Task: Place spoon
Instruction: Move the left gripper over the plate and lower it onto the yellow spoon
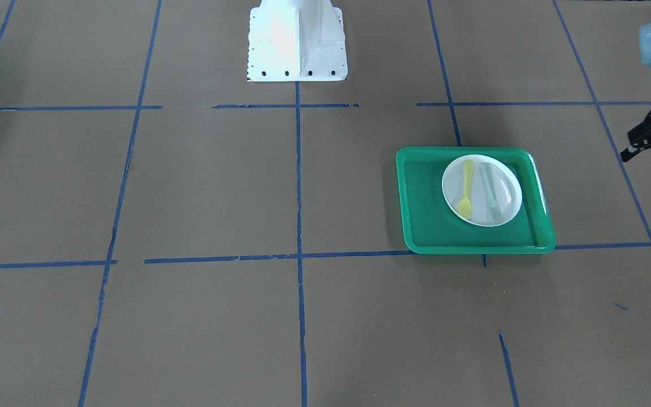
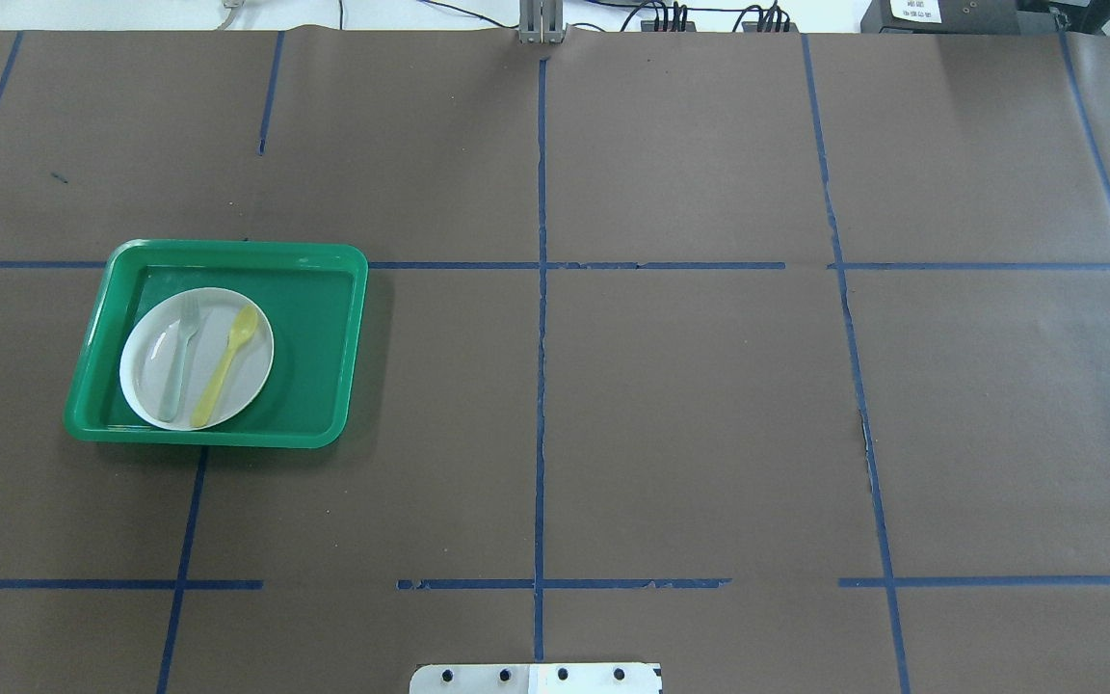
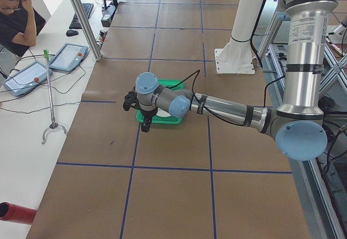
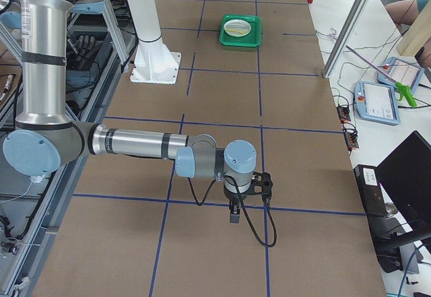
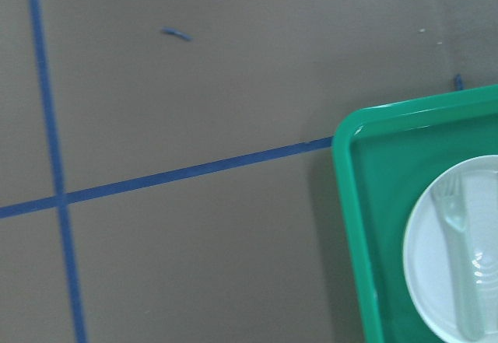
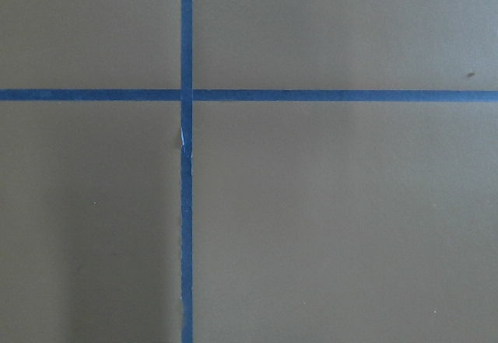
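Observation:
The pale-yellow spoon (image 1: 466, 189) (image 2: 225, 366) lies on a white plate (image 1: 503, 212) (image 2: 251, 381), bowl end towards the far side. A pale grey-green fork (image 1: 492, 192) (image 2: 179, 361) lies beside it. The plate sits in a green tray (image 1: 475, 240) (image 2: 324, 318). The left wrist view shows the tray corner (image 5: 346, 203), the plate (image 5: 428, 257) and the fork (image 5: 465, 273), but not the spoon. My left gripper (image 1: 650, 158) (image 3: 136, 114) hovers apart from the tray, on its outer side; its fingers look spread and empty. My right gripper (image 4: 246, 203) hangs far from the tray; it is open and empty.
The white robot base (image 1: 297, 42) (image 2: 536, 678) stands at the table's near-robot edge. Blue tape lines (image 6: 187, 164) grid the brown table. An operator (image 3: 16, 17), tablets (image 3: 68, 57) and a grabber tool (image 3: 51, 114) are on the side bench.

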